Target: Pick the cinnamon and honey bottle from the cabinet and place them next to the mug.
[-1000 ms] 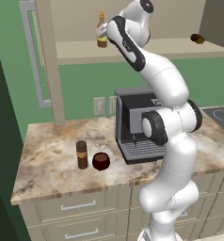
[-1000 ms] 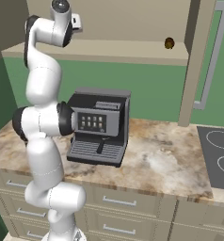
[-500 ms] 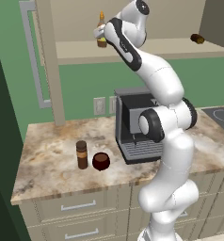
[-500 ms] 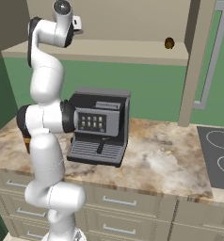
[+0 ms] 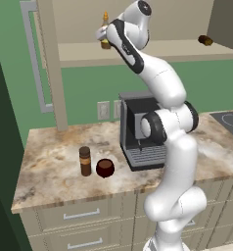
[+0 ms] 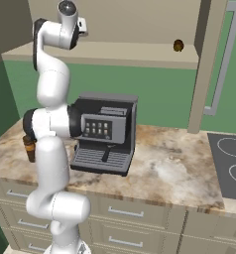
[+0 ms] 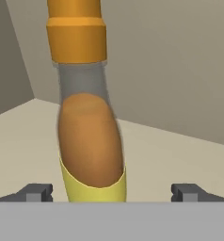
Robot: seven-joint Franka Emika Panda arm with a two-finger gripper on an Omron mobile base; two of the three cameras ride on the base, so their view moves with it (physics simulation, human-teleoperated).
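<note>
Honey bottle (image 7: 90,141), one only, stands upright on the cabinet (image 5: 152,51) shelf board, between the two finger tips of the gripper (image 7: 111,192). The tips are spread wide, one to each side of its yellow label, with clear gaps and nothing grasped. Down on the counter (image 5: 55,166) at the left, one cinnamon (image 5: 85,161) jar stands just left of one mug (image 5: 104,168). One coffee machine (image 6: 105,133) sits to their right.

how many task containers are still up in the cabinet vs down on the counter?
1 up: the honey bottle on the cabinet shelf, between open jaws. 1 down: the cinnamon beside the mug. Others may be hidden.
</note>
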